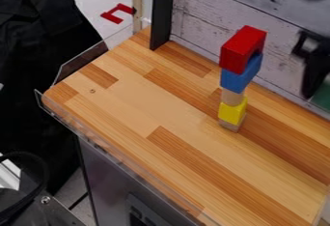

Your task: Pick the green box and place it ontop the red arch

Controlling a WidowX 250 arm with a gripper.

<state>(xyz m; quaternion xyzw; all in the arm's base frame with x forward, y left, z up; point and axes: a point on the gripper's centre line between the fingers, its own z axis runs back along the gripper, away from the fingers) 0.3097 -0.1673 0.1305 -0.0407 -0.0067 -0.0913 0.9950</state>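
Green box in the claw, red arch still lacking its topper

The black two-finger claw [316, 87] is at the right edge of the camera view, in front of the whitewashed plank wall [209, 12]. It is narrowed around the green box [322, 98], which is cut off by that edge and is held up off the table.

To the left of the claw, well apart from it, a tower stands upright near the back of the butcher-block wooden table [129, 99]. At its top is the red arch [237, 50], with nothing resting on it. Beneath the arch comes a blue block [238, 80], then a pale wooden cylinder [231, 97], a yellow block [232, 112] and, touching the tabletop, a pale wooden block [230, 126].

A black upright post [161, 15] rises at the table's back left corner. Clear plastic guards [80, 62] run along the left side. Beyond them lie black cloth [32, 65] and, farther back, a red bracket-shaped piece [111, 16]. A black cable [42, 164] curves at the lower left.
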